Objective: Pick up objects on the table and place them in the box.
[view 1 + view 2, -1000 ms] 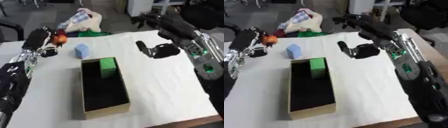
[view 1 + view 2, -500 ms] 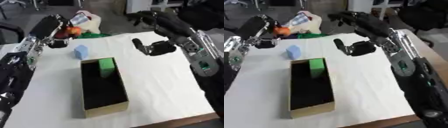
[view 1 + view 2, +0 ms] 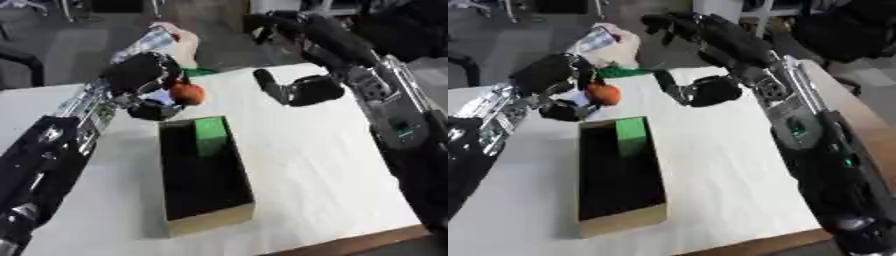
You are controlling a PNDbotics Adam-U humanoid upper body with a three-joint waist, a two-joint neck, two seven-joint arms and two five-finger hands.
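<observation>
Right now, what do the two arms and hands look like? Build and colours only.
Both arms are mostly black with silver metal joints. The left arm has a glossy black shell and a silver segmented wrist before the black left hand. The right arm shows silver brackets, small green markings along the forearm, and ends in the black right hand. No sleeves.

Even, soft indoor light; white table (image 3: 315, 165) bright without glare; faint shadows; everything slightly blurred

I see the orange ball (image 3: 186, 93) held just above the open box (image 3: 209, 218), green block (image 3: 211, 135) standing inside.
</observation>
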